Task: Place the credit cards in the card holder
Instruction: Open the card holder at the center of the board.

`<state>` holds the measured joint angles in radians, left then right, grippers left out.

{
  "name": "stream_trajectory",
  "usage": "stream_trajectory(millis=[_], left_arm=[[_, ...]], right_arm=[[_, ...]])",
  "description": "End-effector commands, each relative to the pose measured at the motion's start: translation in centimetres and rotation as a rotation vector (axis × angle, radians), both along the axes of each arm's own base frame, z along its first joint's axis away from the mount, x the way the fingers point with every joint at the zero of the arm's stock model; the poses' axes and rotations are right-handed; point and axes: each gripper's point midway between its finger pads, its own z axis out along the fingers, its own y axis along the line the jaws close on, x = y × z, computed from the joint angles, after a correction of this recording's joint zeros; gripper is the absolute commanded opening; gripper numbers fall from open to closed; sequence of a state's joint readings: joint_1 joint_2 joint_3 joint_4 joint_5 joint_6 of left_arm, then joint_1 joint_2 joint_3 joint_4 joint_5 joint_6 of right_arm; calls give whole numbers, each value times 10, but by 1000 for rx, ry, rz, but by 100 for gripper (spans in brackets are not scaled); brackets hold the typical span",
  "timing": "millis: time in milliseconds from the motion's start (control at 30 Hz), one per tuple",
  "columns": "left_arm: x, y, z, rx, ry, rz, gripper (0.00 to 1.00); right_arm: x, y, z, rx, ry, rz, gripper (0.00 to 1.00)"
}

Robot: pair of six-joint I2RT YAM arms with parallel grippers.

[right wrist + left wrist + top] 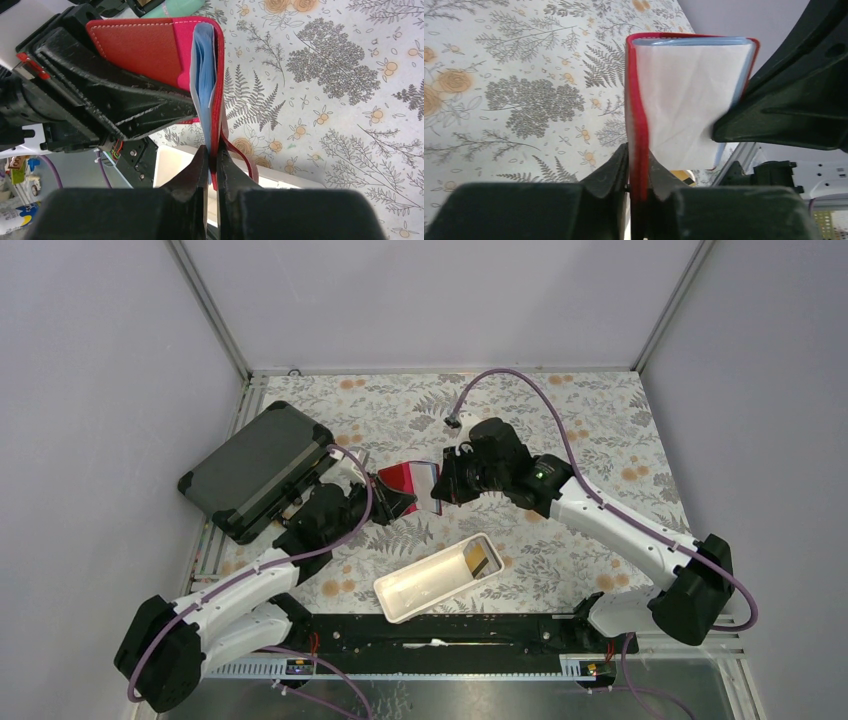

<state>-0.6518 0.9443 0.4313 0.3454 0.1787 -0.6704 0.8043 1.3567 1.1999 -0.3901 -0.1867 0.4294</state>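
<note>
Wallet: red and open like a book. It is held between the two tools, near the middle of the surface and a bit toward the far side. I cannot tell if it touches the surface.
Left tool: its two fingers sit one on each side of a red cover. They are pinching that cover at its edge.
Right tool: its two fingers are pressed on the other red cover, pinching it.
Strap: thin and red, it hangs from the wallet just beside the right tool's fingers.
Blue sheets: thin, light blue and partly see-through. They stand between the two red covers. I cannot tell if any of them is a card or only a pocket.
Both tools: they face each other, very near, with the wallet between them.
Brown card: yellow-brown, lying in the right end of the tray, apart from the wallet.
Tray: long and white. It lies slanted on the surface, between the wallet and the arm bases.
Case: big and dark grey. It lies flat at the left side of the surface, just beside the left arm.
Surface: covered with a cloth of flowers and ferns.
</note>
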Motion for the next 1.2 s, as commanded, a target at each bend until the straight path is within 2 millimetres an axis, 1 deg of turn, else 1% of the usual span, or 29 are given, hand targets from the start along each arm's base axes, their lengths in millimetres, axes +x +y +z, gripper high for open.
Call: stream_trajectory(millis=[0,33,67,233,367,500,600,933,1167], left_arm=[[-3,-5,24,-73,-72,-49,5],[-3,-5,24,-73,-73,-52,1],[-4,-4,24,-74,-74,-55,0],[-5,0,26,-96,-91,-62,0],[-8,1,28,-117,-97,-82,0],[-12,1,35,-139,-120,-108,0],[-14,1,36,-150,-122,-121,0],[-18,3,40,-188,-129,-150,0],[-26,1,47,-204,-153,-191,0]], right_arm=[[-3,10,12,79,-20,63,12],[-4,10,13,91,-17,70,16],[-5,10,15,104,-15,79,19],[-11,11,25,186,-15,128,26],[-14,10,30,224,-23,150,30],[-16,10,31,237,-26,162,31],[-18,11,34,257,-28,174,33],[-26,12,42,306,-50,216,35],[-25,11,40,302,-50,209,30]])
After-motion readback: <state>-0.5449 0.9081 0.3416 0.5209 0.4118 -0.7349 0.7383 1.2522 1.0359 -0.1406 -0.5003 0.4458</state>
